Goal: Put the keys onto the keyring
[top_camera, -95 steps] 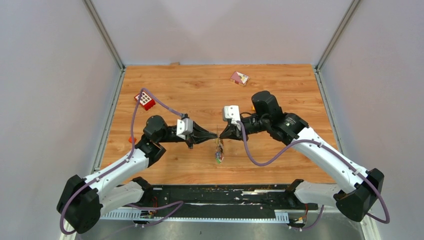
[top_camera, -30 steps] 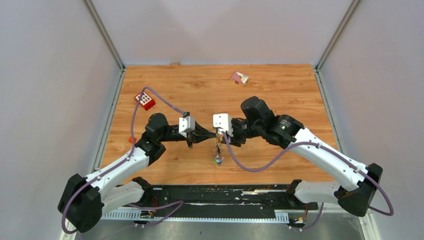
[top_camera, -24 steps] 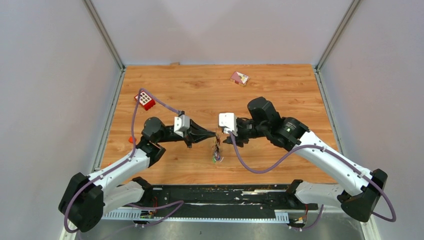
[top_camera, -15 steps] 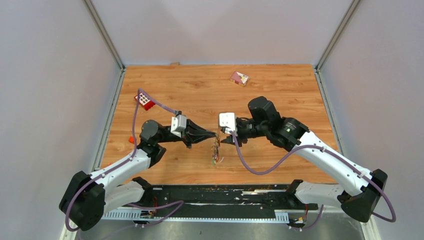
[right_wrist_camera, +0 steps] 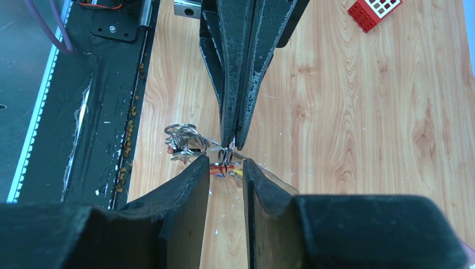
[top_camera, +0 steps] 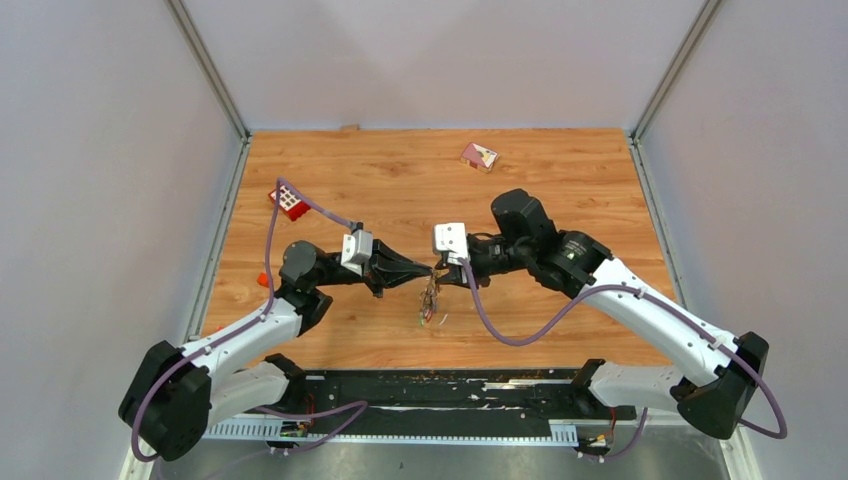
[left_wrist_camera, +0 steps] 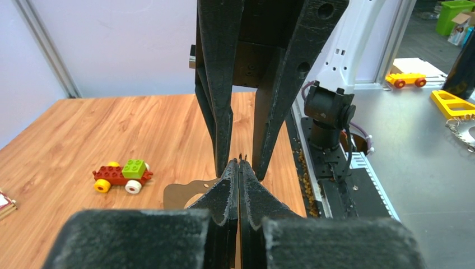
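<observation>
Grey walls close in a wood-grain desk [top_camera: 600, 170] with a black rail [top_camera: 430, 395] along its near edge. Over the middle of the desk the two pairs of fingers meet tip to tip. The left fingers [left_wrist_camera: 227, 193] are clenched tight, with no gap between them. They pinch the keyring [right_wrist_camera: 226, 156], a thin wire loop that shows just beyond their tips in the right wrist view. From it the keys [top_camera: 428, 303] trail in a small bunch toward the near edge. Red and yellow heads and a few silvery rings can be made out, though single keys are too small to tell apart. The right fingers [right_wrist_camera: 187, 190] are released, spread with a clear gap. In the left wrist view they stand one on either side of the left pair's tips without closing on them. In their own view the coloured keys lie in that gap. Whether either right finger touches the bunch cannot be told. A red block [top_camera: 290, 203] with white squares lies near the desk's left edge, well apart from the fingers. A small red and white thing [top_camera: 479, 156] lies near the far edge. A toy car [left_wrist_camera: 122, 174] of bricks stands on the desk on the far side of the right fingers.
</observation>
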